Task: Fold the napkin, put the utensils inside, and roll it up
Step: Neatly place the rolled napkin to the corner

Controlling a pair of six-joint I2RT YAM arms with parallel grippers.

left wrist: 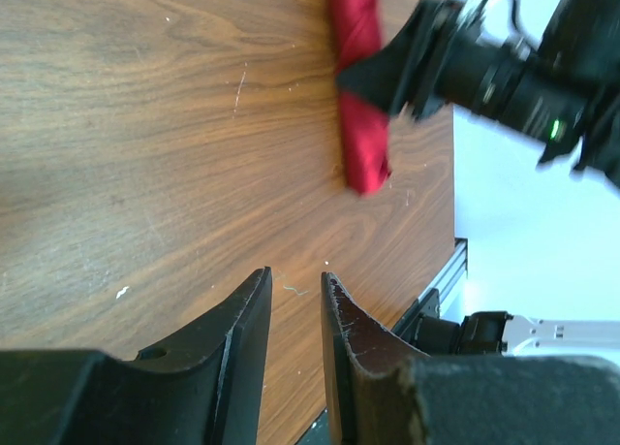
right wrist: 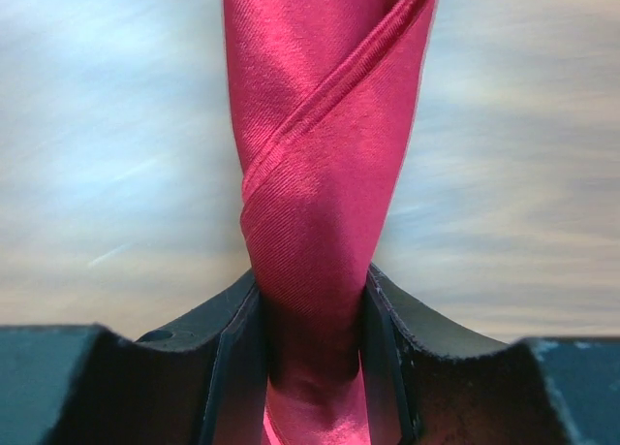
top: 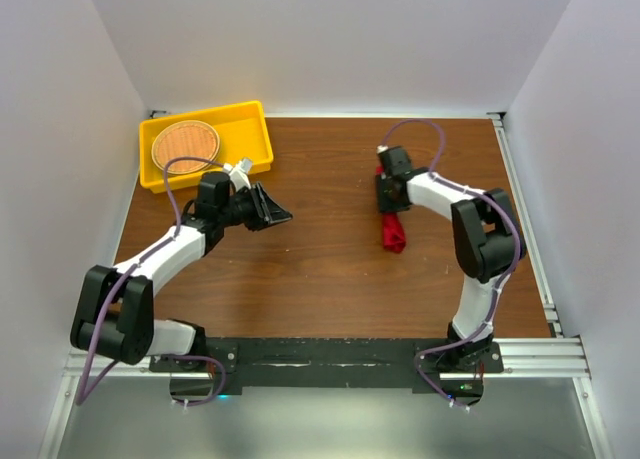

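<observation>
Your right gripper [top: 389,200] has its jaws closed on the napkin [top: 393,234], one finger pressed against each side of the cloth. The napkin is rolled into a tight, narrow red roll, and in the right wrist view a diagonal hem winds across it just above the jaws. The jaws hold the roll by its far part, and the rest sticks out from the fingers toward the near edge of the tabletop [top: 320,269].

You find the roll on the right half of the tabletop, well away from the left arm. The wood behind it is smeared in the right wrist view, so you cannot tell whether its free end rests on the surface or hangs just above it.

Your left gripper [left wrist: 295,280] sits over the left half of the tabletop, turned toward the right arm. Its jaws stand a narrow gap apart with nothing between them, only bare wood showing through. From its wrist camera you look across at the red roll and the other gripper clamped on it.

In the far left corner a yellow tray [top: 255,129] holds a round woven mat [top: 185,144], which lies flat inside it and near the left arm's wrist.
</observation>
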